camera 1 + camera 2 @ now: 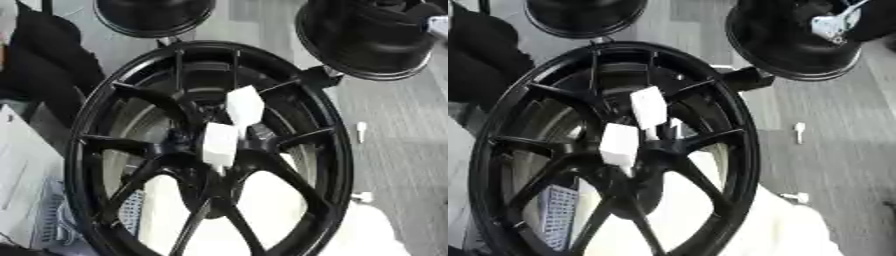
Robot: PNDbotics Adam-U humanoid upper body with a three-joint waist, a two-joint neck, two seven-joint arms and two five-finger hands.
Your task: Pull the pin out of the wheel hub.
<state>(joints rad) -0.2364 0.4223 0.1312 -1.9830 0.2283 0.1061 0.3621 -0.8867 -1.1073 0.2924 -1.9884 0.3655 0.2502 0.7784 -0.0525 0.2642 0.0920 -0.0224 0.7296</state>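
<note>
I see a robot hand at the top right, but I can't tell any grip. The wheel (206,150) fills my picture: glossy black, round rim, slim spokes meeting at the hub (210,145). Two white blocks (633,127), matte and boxy, sit right at the hub; whether they're the pin I can't say. Two small white pieces (360,131) lie on the grey floor, right of the wheel. I judge the pull not visibly finished.
</note>
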